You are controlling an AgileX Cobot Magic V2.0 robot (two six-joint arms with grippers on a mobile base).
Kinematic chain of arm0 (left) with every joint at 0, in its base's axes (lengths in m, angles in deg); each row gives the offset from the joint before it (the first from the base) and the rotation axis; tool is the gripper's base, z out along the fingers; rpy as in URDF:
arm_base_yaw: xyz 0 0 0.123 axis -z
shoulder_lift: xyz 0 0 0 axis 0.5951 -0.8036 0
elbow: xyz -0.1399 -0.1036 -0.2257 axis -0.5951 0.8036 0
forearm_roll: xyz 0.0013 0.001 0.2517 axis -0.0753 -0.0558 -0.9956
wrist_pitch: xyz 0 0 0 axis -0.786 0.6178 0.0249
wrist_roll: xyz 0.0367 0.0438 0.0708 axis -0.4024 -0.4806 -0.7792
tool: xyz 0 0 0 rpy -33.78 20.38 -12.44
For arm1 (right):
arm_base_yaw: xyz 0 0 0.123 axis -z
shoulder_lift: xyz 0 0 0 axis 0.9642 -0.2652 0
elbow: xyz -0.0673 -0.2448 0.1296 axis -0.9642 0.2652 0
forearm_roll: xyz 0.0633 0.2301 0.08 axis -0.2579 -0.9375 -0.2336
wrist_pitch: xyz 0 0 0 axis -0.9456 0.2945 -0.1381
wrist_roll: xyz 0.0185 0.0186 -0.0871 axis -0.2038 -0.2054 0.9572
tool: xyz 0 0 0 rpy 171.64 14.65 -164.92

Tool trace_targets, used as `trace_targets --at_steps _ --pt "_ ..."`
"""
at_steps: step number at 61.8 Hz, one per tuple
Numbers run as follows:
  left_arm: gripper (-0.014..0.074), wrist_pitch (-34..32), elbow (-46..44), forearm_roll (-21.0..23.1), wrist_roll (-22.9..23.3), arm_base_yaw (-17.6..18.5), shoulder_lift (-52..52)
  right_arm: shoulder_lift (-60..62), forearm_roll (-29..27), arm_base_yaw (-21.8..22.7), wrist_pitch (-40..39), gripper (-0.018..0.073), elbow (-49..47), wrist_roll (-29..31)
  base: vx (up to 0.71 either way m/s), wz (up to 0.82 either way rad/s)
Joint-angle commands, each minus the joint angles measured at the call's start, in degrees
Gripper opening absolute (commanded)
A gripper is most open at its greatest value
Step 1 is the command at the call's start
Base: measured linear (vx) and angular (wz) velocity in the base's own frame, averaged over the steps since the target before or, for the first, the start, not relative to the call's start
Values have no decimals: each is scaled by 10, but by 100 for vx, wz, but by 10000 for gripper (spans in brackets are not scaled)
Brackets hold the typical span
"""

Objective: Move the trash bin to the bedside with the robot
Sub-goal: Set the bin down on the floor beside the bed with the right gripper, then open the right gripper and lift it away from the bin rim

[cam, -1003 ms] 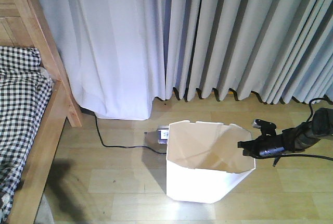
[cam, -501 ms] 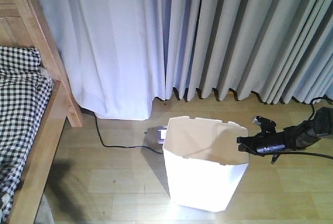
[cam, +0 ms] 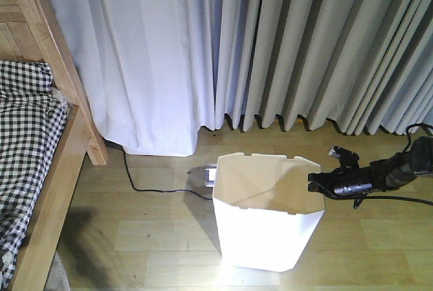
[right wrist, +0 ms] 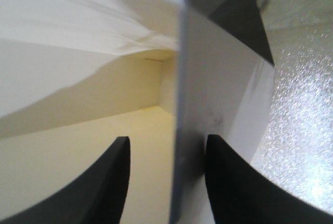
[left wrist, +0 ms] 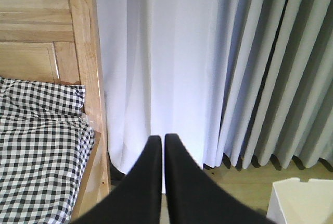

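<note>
The white trash bin [cam: 267, 237] stands upright on the wooden floor, cream inside, to the right of the bed. The bed's light wooden frame [cam: 61, 169] and checked bedding [cam: 27, 128] are at the left edge. My right gripper [cam: 312, 184] is at the bin's right rim. In the right wrist view it [right wrist: 167, 143] is open, with its jaws straddling the bin wall [right wrist: 223, 67], one inside and one outside. My left gripper [left wrist: 159, 138] is shut and empty, pointing at the curtain beside the bed frame [left wrist: 86, 78]. A bin corner [left wrist: 302, 203] shows at the lower right.
Long pale curtains [cam: 270, 47] hang across the back down to the floor. A black cable [cam: 145, 186] runs over the floor to a small device [cam: 210, 172] just behind the bin. Bare floor [cam: 149, 237] lies between the bin and the bed.
The bin has shifted a little to the left and its rim now sits more level. My right arm has followed it slightly left and stays at the right rim.
</note>
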Motion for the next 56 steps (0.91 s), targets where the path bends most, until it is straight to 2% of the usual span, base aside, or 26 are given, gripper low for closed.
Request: trace_targets --at_steps 1,17,29,43,49,56 --pt "-6 -42 16 5 5 3 5 63 8 2 25 326 3 1 0 0" --pt "-6 -42 16 5 5 3 5 134 37 3 -74 326 69 3 0 0" --pt "-6 -42 16 5 5 3 5 221 61 3 -106 326 150 8 0 0" --pt "-6 -42 16 5 5 3 5 407 62 3 -181 326 279 45 0 0" --pt "-6 -42 16 5 5 3 5 501 63 3 -178 324 326 75 0 0" --pt "-6 -42 16 5 5 3 5 621 63 3 -164 324 366 84 0 0"
